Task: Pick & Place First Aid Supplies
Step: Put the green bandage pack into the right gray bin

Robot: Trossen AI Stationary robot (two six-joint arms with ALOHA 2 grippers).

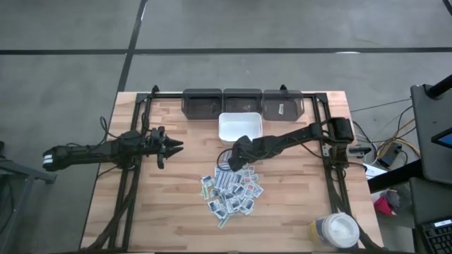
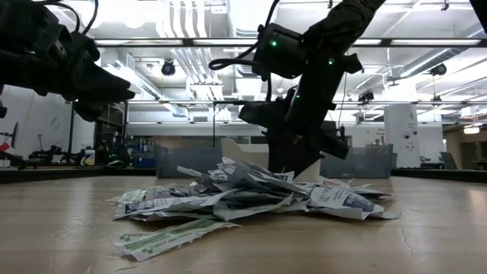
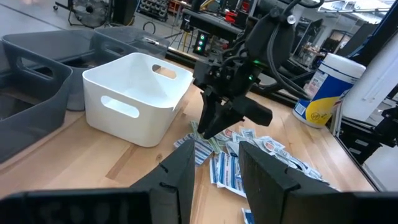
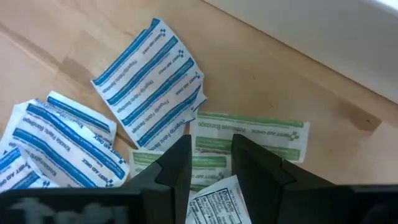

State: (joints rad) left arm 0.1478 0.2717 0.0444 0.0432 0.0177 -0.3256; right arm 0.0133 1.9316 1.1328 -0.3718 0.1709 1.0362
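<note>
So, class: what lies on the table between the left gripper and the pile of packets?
Only bare wood, seen in the high view: left gripper hovers apart from the packets.

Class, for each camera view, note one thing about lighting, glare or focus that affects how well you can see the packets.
High view: even light, packets tiny. Low view: bright ceiling lights behind leave the right gripper in silhouette over the pile. Left wrist view: white tray sharp, left gripper fingers blurred up close. Right wrist view: print on the blue-striped packet legible, the picture's near bottom edge is soft.
</note>
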